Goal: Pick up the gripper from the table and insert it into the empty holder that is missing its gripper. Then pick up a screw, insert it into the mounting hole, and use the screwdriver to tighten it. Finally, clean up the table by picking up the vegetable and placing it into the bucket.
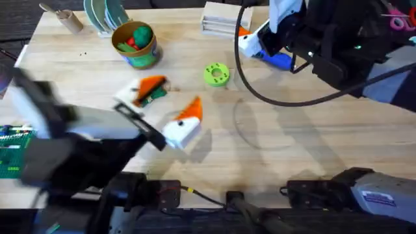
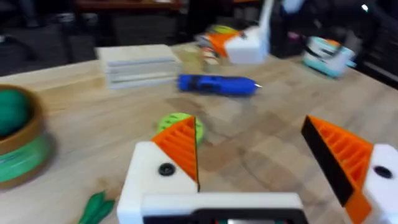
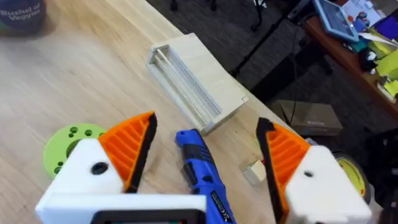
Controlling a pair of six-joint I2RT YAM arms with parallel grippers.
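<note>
Overhead, a pale wooden table [image 1: 312, 149] is seen. Far left stands the bucket [image 1: 136, 43]; the left gripper [image 2: 267, 165] is spread open mid-table; far right, the right gripper [image 3: 205, 155] is open astride the screwdriver [image 3: 202, 171].

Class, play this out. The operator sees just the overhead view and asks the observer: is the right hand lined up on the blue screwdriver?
Observer: In the right wrist view the screwdriver lies between the right hand's open fingers, which are clear of it on both sides.
Operator: Does the left hand have both orange pads?
Observer: The left wrist view shows the left hand open, with a ribbed orange pad on each finger.
Operator: Where is the vegetable?
Observer: The vegetable lies on the table close beside one finger of that hand, on the bucket's side.
</note>
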